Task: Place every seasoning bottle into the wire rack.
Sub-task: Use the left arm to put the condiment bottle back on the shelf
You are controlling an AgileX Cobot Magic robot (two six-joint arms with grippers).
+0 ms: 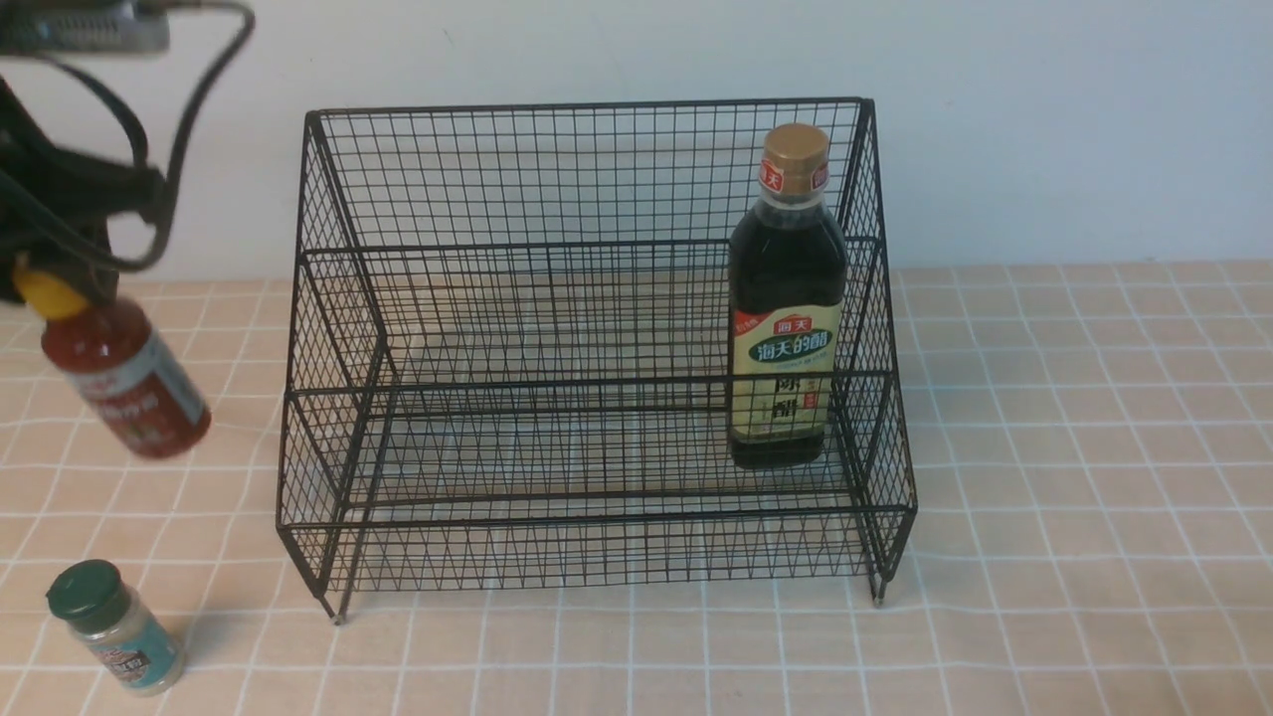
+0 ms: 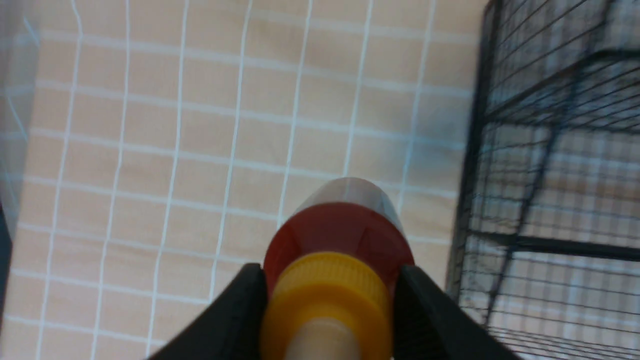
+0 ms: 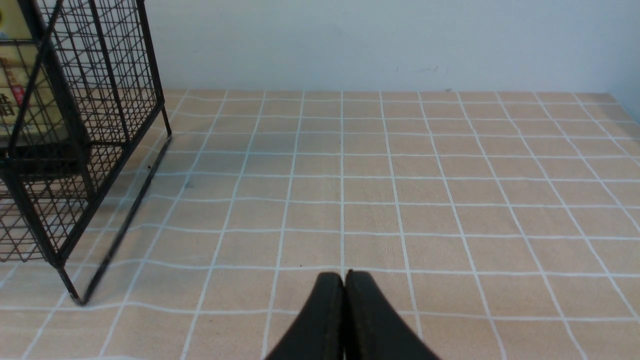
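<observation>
My left claw (image 2: pixel 330 274) is about half closed on the red sauce bottle (image 1: pixel 124 383), one black finger (image 2: pixel 240 305) on each side of its yellow nozzle cap (image 2: pixel 327 290), pads against the cap and the red shoulder under it. The bottle hangs tilted from the claw, its base swung down and to the right, and it looks lifted off the table (image 1: pixel 1074 447). Just right of this claw stands the left side wall of the wire rack (image 1: pixel 587 104), with a narrow strip of bare checked table between the bottle and the mesh. The rack is open at the top and over its low front rail. Both tiers are open mesh from that left wall across to the tall dark-liquid bottle (image 1: pixel 786 328), which stands upright at the rack's far right end, on the lower front tier as far as I can tell. Below my left claw and nearer to me, the green-lidded jar (image 1: pixel 114 626) sits on the table outside the rack, off its front left corner and well apart from the held bottle. A black cable (image 1: pixel 189 129) loops above the claw. My right claw (image 3: pixel 344 280) has its fingers pressed together, gripping nothing, over open table, with the rack's right end and foot off to its left.
</observation>
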